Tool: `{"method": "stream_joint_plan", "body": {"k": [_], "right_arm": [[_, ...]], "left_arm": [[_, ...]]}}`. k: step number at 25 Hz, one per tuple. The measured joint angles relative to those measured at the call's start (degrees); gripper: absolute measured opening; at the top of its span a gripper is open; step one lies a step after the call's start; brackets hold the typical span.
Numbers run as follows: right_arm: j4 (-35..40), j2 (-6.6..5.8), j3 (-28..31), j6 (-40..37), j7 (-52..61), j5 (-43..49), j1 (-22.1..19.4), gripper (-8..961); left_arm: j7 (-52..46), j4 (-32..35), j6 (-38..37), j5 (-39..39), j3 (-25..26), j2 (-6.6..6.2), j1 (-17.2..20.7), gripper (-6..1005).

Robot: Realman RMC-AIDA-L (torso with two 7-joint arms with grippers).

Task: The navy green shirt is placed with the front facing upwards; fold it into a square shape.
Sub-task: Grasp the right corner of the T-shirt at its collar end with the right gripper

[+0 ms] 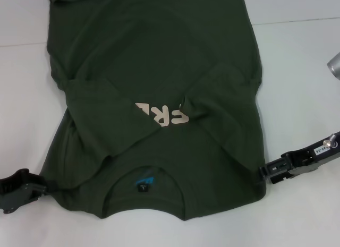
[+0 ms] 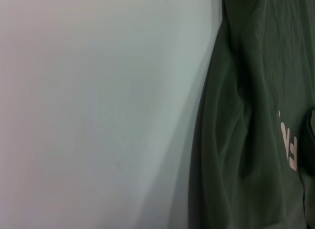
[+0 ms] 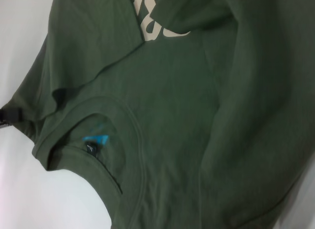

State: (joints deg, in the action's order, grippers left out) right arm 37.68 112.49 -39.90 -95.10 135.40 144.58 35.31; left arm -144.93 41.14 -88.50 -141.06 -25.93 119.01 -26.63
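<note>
The navy green shirt (image 1: 159,93) lies spread on the white table (image 1: 297,61), both sleeves folded inward across its cream "FR" lettering. The left gripper (image 1: 37,189) and right gripper (image 1: 265,171) reach in low, the left apparently pinching one shoulder and the right open at the other, beside the blue-labelled collar.
</note>
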Motion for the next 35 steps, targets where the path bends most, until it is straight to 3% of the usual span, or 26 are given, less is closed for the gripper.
{"method": "stream_joint_plan", "body": {"k": [35], "right_arm": [[-4.0, 0.43, -0.6, 3.1, 3.4, 0.6, 2.3, 925]], "left_arm": [[0.3, 0.0, 0.4, -0.1, 0.0, -0.01, 0.3, 27]]}}
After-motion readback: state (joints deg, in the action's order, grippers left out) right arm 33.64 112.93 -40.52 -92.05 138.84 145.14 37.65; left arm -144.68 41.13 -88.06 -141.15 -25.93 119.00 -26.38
